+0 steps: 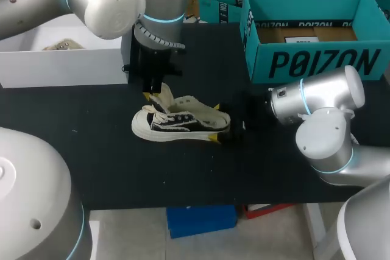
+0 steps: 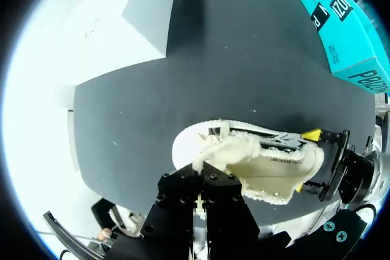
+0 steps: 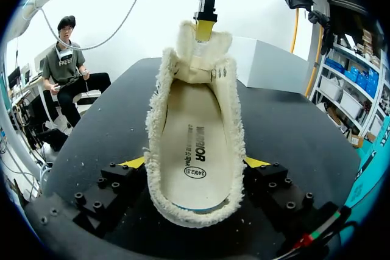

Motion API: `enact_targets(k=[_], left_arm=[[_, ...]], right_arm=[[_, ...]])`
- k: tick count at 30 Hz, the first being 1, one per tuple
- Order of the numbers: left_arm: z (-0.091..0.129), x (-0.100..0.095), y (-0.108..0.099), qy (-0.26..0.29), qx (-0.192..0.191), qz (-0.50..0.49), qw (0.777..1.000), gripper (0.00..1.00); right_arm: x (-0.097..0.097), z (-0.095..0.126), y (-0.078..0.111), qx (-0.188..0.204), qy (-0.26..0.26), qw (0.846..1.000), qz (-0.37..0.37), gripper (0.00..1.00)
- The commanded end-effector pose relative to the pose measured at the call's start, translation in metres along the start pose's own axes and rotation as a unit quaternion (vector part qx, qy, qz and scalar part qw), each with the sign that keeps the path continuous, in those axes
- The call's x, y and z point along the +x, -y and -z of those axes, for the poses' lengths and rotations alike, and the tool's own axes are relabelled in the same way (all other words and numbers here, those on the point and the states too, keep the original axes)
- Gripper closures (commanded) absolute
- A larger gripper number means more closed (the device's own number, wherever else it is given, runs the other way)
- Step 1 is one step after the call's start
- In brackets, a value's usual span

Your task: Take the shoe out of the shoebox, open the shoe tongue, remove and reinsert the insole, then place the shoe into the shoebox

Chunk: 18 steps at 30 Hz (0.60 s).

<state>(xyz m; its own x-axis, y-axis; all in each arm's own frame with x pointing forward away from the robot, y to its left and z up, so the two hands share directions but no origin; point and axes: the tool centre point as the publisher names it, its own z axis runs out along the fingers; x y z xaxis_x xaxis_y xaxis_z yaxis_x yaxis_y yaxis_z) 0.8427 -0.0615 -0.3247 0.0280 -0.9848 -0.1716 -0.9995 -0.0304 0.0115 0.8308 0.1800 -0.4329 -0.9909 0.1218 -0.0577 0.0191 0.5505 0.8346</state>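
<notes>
Shoes: two, one in the white box and a black-and-cream shoe [image 1: 177,123] lying on its sole in the middle of the black table [image 1: 122,168], toe towards my left side.
Tongue: one tongue [image 3: 204,53], pulled up and standing upright above the laces.
Insole: one cream insole [image 3: 195,144], lying flat inside the shoe.
Left gripper: the left gripper [image 1: 152,94] comes down from above the toe end and pinches the top of the tongue. From the right wrist, one yellow tip shows against the tongue's inner face.
Right gripper: the right gripper [image 3: 195,162] is clamped on the heel – one yellow tip presses each side of the shoe.
Boxes: two – a teal shoebox [image 1: 317,59], open, at the far right of the table and well apart from the shoe, and a white box [image 1: 61,65] at the far left.
In the way: the left arm hangs over the space between the white box and the shoe.
</notes>
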Motion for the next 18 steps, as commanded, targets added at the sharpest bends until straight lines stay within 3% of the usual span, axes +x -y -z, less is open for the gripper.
enact_targets(k=[1, 10, 11, 12, 14, 15, 16, 18], left_arm=[[-0.0070, -0.0058, -0.0040, -0.016, 0.001, -0.004, 1.000, 1.00], [-0.0112, -0.0057, -0.0080, -0.006, 0.011, -0.001, 1.000, 0.99], [-0.0115, -0.0059, -0.0077, -0.006, 0.011, 0.000, 1.000, 0.84], [-0.0116, -0.0063, -0.0074, -0.006, 0.011, 0.001, 1.000, 0.75], [-0.0111, -0.0074, -0.0063, -0.006, 0.011, 0.004, 1.000, 0.69], [-0.0107, -0.0079, -0.0056, -0.006, 0.010, 0.006, 1.000, 0.52], [-0.0099, -0.0086, -0.0047, -0.006, 0.008, 0.007, 1.000, 0.00], [-0.0073, -0.0101, -0.0029, -0.013, 0.001, 0.008, 1.000, 0.00]], right_arm=[[-0.0002, -0.0014, 0.0014, 0.002, 0.001, 1.000, -0.001, 1.00], [-0.0002, -0.0014, 0.0014, 0.002, 0.001, 1.000, -0.001, 1.00], [-0.0002, -0.0014, 0.0014, 0.002, 0.001, 1.000, -0.001, 1.00], [-0.0002, -0.0014, 0.0014, 0.002, 0.001, 1.000, -0.001, 1.00], [-0.0002, -0.0014, 0.0014, 0.002, 0.001, 1.000, -0.001, 1.00], [-0.0002, -0.0014, 0.0014, 0.002, 0.001, 1.000, -0.001, 1.00], [-0.0002, -0.0014, 0.0014, 0.002, 0.001, 1.000, -0.001, 1.00], [-0.0002, -0.0014, 0.0014, 0.002, 0.001, 1.000, -0.001, 1.00]])
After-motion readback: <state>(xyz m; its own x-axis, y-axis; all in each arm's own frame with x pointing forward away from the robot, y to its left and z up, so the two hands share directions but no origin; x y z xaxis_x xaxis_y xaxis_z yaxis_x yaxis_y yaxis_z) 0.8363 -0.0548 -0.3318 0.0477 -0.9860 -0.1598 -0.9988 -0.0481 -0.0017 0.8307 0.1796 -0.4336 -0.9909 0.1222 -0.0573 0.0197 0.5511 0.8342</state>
